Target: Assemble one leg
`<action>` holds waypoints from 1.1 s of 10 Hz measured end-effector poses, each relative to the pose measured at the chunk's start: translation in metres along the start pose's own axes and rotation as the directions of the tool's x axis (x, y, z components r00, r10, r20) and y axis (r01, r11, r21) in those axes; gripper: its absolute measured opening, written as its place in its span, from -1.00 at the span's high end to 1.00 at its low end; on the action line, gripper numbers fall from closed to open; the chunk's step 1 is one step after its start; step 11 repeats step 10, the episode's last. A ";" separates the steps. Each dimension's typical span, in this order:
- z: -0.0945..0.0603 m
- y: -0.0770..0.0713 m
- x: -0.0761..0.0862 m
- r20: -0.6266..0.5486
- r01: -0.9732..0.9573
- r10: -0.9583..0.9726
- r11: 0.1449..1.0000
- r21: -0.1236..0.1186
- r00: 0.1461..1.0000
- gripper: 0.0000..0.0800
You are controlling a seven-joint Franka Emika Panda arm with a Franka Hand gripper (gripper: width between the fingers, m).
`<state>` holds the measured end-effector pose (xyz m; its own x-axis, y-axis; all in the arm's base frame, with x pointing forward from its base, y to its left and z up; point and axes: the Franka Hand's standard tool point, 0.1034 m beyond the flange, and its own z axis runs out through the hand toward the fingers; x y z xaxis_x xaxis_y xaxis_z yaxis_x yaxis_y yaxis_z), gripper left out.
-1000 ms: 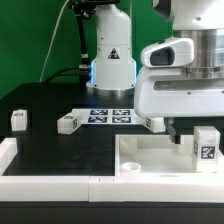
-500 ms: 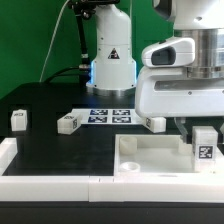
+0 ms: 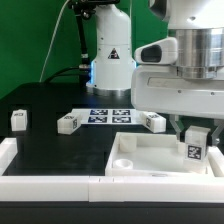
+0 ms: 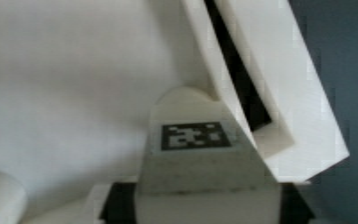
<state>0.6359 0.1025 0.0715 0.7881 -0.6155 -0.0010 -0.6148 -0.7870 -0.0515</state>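
Three loose legs (image 3: 68, 123) beside marker board (image 3: 110, 115). Gripper (image 3: 196, 138) pinching leg (image 3: 195, 147), upright, long axis vertical, over panel (image 3: 150, 157).

So the table (image 3: 45, 150) is a flat black top, and there's a fair bit sitting right on it. The marker board (image 3: 108, 115) lies flat near the middle, close to the robot's base (image 3: 112, 72). Three small white legs rest on the black surface — one (image 3: 19, 119) well off toward the exterior view's left, one (image 3: 68, 123) just beside the board's left edge, one (image 3: 153, 121) just beside its right edge. The big white square panel (image 3: 140, 152) lies flat at the front right, and a white raised border (image 3: 50, 184) runs along the front edge.
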 end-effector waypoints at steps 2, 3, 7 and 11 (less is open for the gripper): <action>-0.002 0.015 0.008 -0.032 -0.191 0.190 0.981 -0.032 0.981 0.26; -0.003 0.023 0.011 -0.045 -0.258 0.256 0.965 -0.054 0.966 0.26; -0.003 0.027 0.013 -0.051 -0.266 0.263 0.962 -0.066 0.963 0.25; -0.003 0.027 0.013 -0.050 -0.267 0.264 0.961 -0.066 0.963 -0.42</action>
